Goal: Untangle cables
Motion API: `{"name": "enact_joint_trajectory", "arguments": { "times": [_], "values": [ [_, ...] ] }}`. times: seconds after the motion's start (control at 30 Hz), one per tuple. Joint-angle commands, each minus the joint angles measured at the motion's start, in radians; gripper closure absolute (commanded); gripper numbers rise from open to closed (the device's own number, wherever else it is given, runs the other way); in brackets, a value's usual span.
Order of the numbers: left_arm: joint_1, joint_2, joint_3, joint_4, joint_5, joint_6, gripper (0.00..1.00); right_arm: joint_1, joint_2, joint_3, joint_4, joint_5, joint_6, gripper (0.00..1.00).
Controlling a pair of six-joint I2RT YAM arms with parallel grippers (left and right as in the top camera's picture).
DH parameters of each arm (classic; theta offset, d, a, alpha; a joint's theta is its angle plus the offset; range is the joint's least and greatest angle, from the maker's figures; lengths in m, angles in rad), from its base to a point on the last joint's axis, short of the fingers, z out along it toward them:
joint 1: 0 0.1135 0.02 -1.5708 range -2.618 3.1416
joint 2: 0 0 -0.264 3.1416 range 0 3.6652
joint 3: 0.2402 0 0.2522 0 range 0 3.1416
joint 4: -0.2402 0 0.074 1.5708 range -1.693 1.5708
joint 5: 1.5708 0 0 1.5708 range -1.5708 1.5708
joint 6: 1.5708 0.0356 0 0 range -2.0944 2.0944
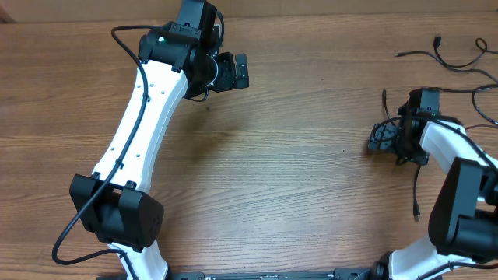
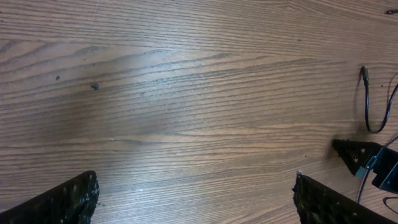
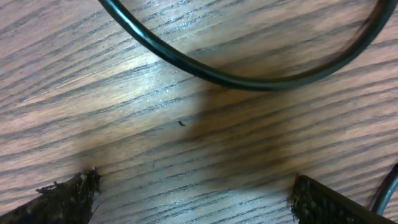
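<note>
Black cables (image 3: 249, 83) are lying at right on wood surface (image 1: 296, 179); left end effector (image 1: 241, 71), right end effector (image 1: 380, 140) both hanging open, empty.

The middle of the table (image 1: 296, 179) lies open; cables (image 1: 414, 53) sprawl across its far right side

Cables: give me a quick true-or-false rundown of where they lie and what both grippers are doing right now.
1. The cables lie on the right side of the table. True.
2. The left gripper holds a cable. False: it is open and empty over bare wood.
3. The right gripper is open. True.
4. A cable is pinched in the right gripper. False: one cable curves across the wood ahead of its fingers, with none between them.
</note>
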Motion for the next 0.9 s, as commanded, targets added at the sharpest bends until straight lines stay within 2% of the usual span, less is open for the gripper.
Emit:
{"name": "enact_joint_trajectory", "arguments": {
  "times": [0.0, 0.87],
  "values": [
    [0.003, 0.005, 0.007, 0.002, -0.006, 0.011, 0.01, -0.017, 0.032, -0.077, 0.000, 0.066, 0.013, 0.00],
    [0.005, 0.005, 0.007, 0.002, -0.006, 0.011, 0.00, -0.336, 0.032, -0.083, 0.051, 0.065, 0.038, 0.00]
  ]
}}
